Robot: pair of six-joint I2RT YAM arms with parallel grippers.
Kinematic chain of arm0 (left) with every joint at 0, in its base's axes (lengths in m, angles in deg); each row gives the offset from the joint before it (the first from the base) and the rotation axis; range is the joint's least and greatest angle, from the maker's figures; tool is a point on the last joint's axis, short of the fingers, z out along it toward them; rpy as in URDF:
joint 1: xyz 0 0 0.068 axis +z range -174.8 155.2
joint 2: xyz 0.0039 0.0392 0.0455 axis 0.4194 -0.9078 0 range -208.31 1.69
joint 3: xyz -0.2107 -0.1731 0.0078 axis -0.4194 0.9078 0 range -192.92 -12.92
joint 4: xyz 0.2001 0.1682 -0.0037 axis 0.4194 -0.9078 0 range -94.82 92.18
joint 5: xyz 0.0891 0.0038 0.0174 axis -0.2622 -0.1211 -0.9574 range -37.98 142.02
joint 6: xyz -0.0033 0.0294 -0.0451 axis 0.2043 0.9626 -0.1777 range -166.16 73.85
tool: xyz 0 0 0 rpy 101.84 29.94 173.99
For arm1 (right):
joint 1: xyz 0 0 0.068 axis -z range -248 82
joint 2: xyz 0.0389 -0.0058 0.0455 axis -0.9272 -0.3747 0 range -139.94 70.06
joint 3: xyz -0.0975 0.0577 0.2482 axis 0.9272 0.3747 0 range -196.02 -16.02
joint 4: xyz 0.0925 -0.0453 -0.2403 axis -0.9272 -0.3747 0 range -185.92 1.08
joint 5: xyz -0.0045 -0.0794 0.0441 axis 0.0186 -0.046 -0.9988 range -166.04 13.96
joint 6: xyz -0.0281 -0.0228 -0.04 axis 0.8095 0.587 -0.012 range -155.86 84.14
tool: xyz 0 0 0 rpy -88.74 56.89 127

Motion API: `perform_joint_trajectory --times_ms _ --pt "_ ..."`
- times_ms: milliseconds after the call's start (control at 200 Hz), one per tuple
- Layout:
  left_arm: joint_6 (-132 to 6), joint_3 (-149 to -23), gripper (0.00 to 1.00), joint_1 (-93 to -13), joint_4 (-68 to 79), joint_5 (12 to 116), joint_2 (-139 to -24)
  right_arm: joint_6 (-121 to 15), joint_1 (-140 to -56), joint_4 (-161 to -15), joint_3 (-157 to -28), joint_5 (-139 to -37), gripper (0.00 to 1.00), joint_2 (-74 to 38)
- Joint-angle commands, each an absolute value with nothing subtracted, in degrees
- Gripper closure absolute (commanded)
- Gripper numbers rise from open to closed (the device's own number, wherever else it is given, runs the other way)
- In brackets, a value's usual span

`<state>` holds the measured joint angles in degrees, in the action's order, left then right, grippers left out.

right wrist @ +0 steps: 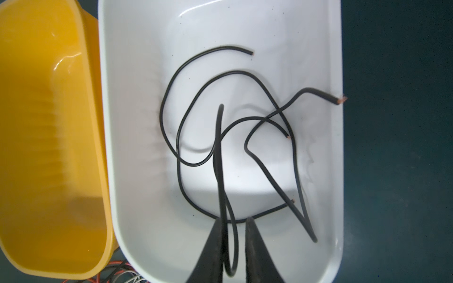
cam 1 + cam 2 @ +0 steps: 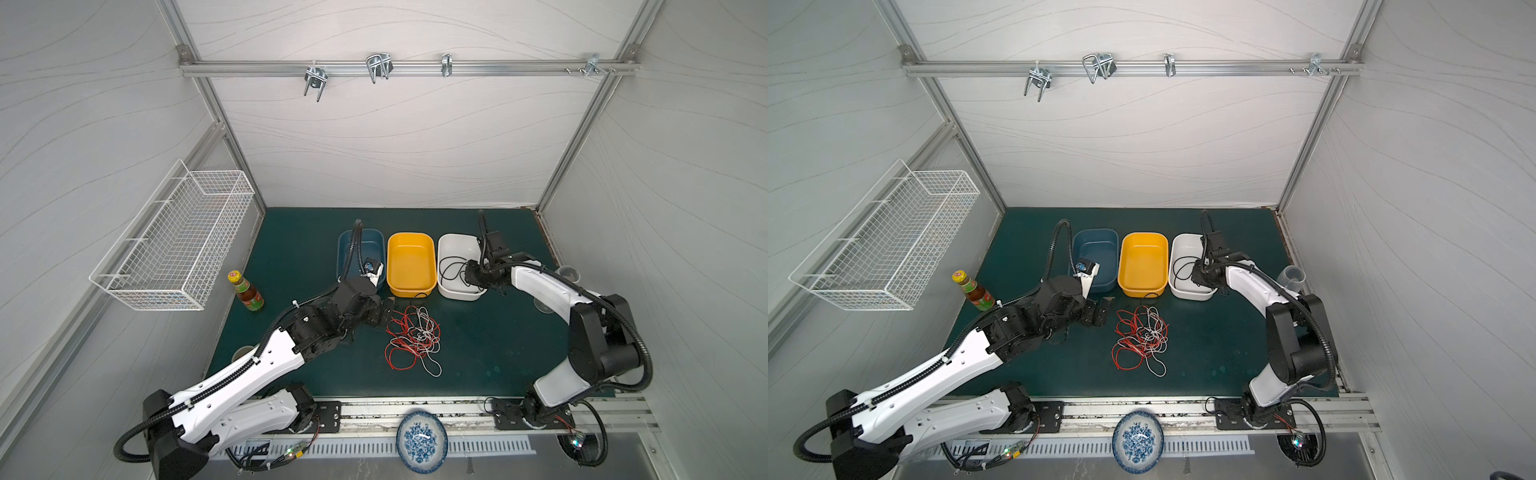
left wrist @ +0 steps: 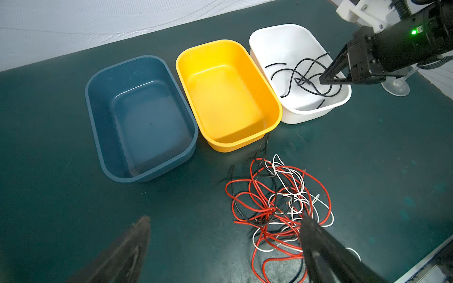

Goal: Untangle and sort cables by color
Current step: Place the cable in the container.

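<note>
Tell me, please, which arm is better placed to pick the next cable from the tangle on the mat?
Left. The left tool, open, hangs right beside the tangle on the mat. The right tool is over the white bin, a black cable looped between its jaws.

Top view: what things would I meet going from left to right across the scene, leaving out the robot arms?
Wire basket → sauce bottle → blue tub → yellow tub → white tub → clear cup.
</note>
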<state>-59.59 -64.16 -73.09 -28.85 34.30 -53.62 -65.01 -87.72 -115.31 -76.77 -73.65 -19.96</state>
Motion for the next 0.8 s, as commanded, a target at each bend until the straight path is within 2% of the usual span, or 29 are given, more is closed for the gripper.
perform_joint_trajectory --times_ms 0,365,515,655,795 --pt "-58.72 -64.86 0.04 -73.55 -27.89 33.12 -53.86 -65.31 -87.51 -117.35 -76.31 -73.9 0.77 -16.4" --pt "-58.44 -64.93 0.04 -73.8 -28.14 32.38 -53.86 -64.41 -89.01 -120.75 -77.19 -74.64 0.69 -8.87" --pt "-58.48 -65.04 0.04 -73.84 -28.3 32.11 -53.51 -62.16 -95.14 -120.65 -75.9 -77.05 0.62 -5.49" --pt "-58.63 -65.04 0.03 -73.84 -28.46 32.02 -53.07 -61.01 -102.0 -118.24 -72.05 -76.4 0.6 -0.51" --pt "-58.64 -65.13 0.03 -73.85 -28.46 32.08 -53.4 -62.44 -101.98 -117.46 -70.05 -72.18 0.58 2.64"
